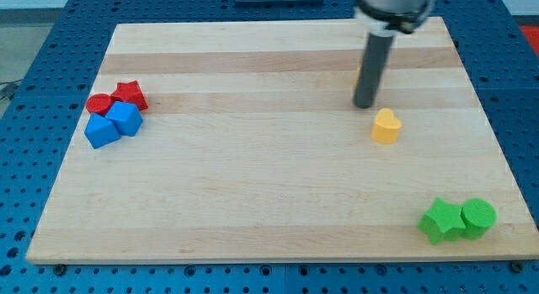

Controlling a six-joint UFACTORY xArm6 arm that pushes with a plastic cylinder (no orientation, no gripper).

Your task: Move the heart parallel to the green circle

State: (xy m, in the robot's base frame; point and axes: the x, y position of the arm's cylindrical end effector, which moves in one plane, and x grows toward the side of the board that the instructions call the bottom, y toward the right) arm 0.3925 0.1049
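Note:
A yellow heart (386, 125) lies on the wooden board (253, 176) at the view's right of centre. A green circle (478, 216) sits near the board's bottom right corner, touching a green star (442, 220) on its left. My tip (364, 104) is just up and left of the yellow heart, a small gap apart from it. The dark rod rises from the tip toward the view's top.
At the view's left a cluster holds a red circle (99, 104), a red star (130, 94), a blue cube (102, 131) and a second blue block (126, 118), all touching. A blue perforated table surrounds the board.

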